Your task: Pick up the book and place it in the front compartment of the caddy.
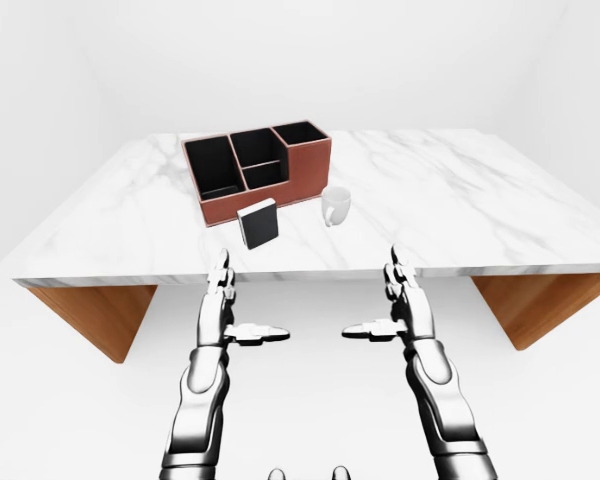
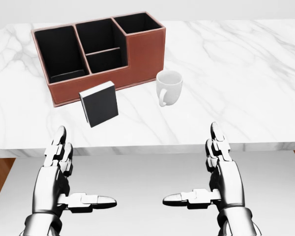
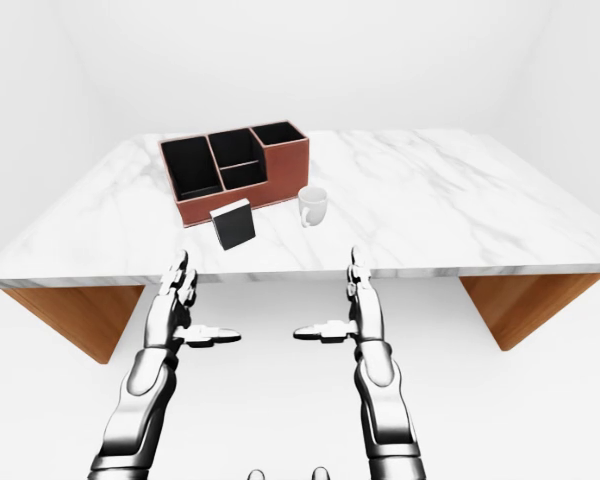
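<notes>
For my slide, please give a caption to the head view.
Both open hands, left hand and right hand, wait below the table holding book, mug and caddy.

Mug (image 2: 168, 86) stands just right of book (image 2: 99, 103); caddy (image 2: 143, 51) directly above.

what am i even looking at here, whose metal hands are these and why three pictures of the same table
These are computer-rendered pictures from a simulated humanoid robot. All three come from cameras on its head, looking out over its own arms: one head view and a left-eye and right-eye pair, which show nearly the same scene. The silver left hand and right hand are open, held below the table's near edge, holding nothing. On the marble table stand a brown caddy with dark compartments, a small dark book upright just before it, and a white mug to the book's right. The job is to put the book into the caddy.
</notes>
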